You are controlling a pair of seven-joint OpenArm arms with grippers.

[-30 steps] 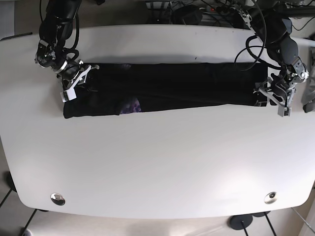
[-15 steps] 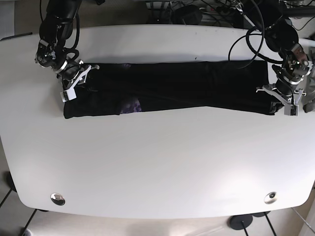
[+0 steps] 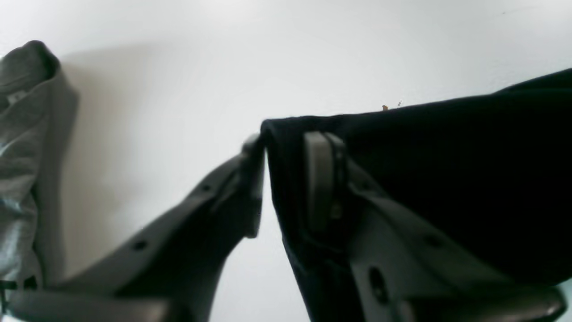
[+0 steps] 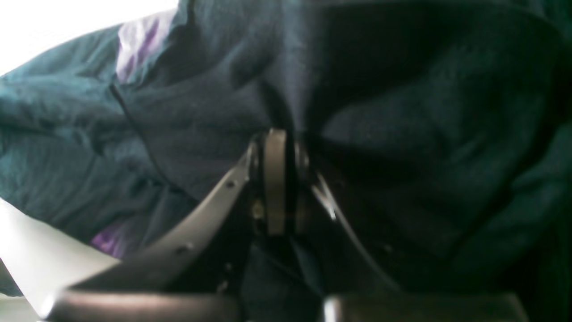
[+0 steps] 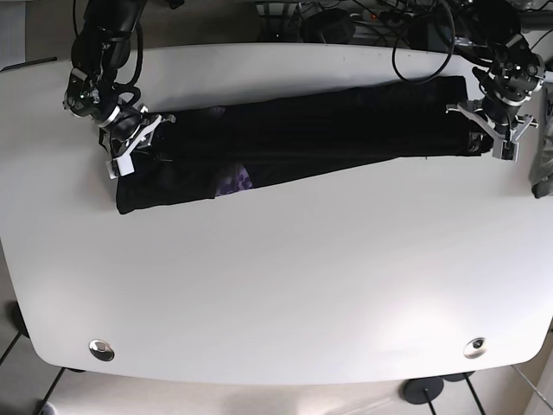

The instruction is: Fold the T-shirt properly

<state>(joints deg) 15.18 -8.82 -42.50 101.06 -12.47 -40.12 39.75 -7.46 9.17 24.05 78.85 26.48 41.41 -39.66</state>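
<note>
T-shirt point(image 5: 302, 143) now slanted, left-tool point(image 5: 492, 130) end higher.

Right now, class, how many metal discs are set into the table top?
2: one metal disc at the near edge on the base view's left, another near the right. The T-shirt may hide others.
</note>
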